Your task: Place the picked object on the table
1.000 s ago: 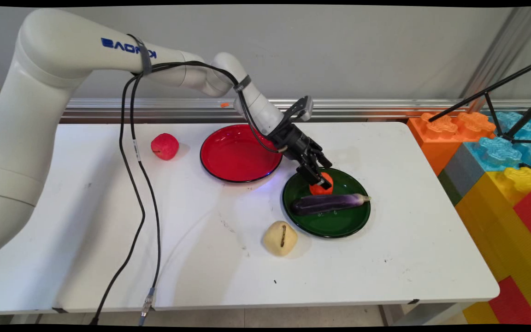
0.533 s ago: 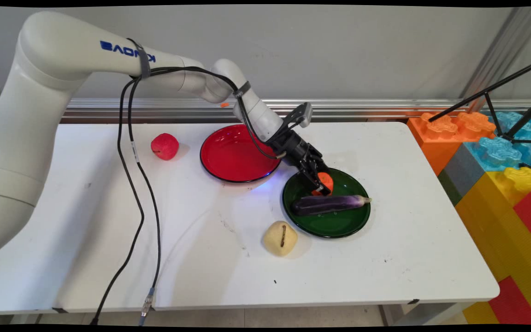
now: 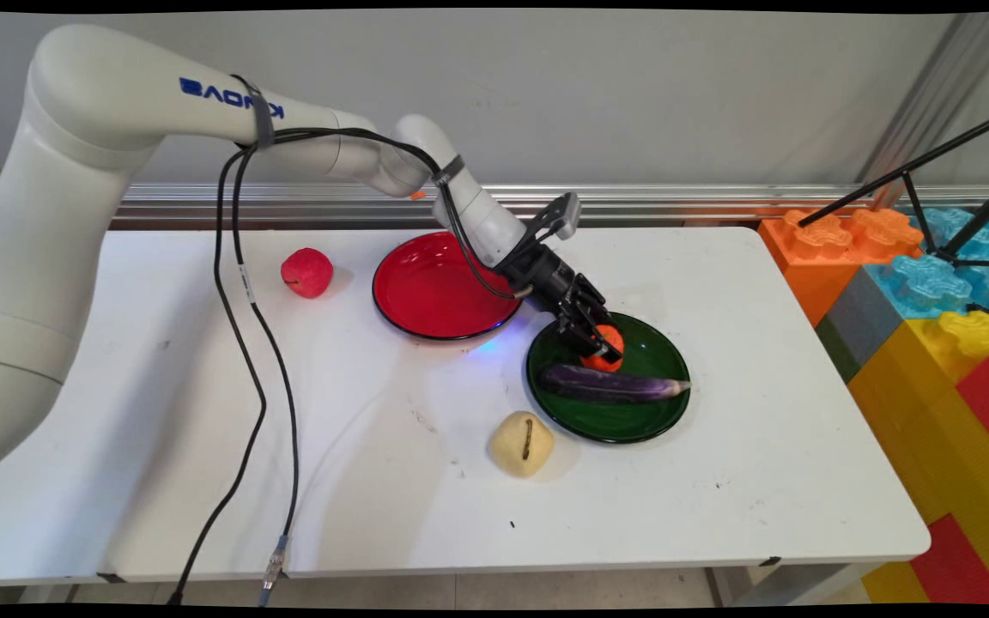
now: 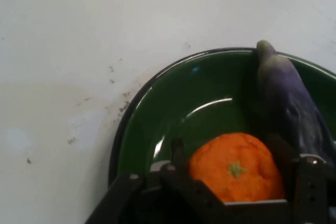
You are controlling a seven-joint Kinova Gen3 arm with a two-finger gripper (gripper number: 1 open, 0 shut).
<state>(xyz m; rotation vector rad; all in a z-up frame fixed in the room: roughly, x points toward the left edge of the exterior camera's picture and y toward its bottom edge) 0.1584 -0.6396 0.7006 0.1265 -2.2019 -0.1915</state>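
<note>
Moved: eggplant (image 3: 616, 384) now lies tilted, stem end lower right, where 0.5 s ago it lay near level; gripper (image 3: 599, 346) sits slightly lower over the orange (image 3: 607, 348); other items unchanged.
Gripper: down inside the green plate (image 3: 642, 416), fingers on either side of the orange and closed against it. Hand view shows the orange (image 4: 236, 167) filling the gap between the two black fingers (image 4: 177, 153).
Orange: on the green plate's far-left part, green stem spot facing the hand camera, resting just beside the eggplant.
Eggplant: purple, lying across the plate's middle, touching or nearly touching the orange; hand view has the eggplant (image 4: 289, 100) along the right of the plate (image 4: 168, 111), tip at the rim.
Red plate: (image 3: 426, 296) left of the green plate and farther back, rims close together.
Apple: red (image 3: 306, 272), left of the red plate, well apart from the gripper.
Potato: pale yellow with a dark slit (image 3: 522, 443), on the bench (image 3: 761, 481) just beside the green plate's near-left rim.
Cables: black (image 3: 241, 360), hanging from the arm to the bench's near edge.
</note>
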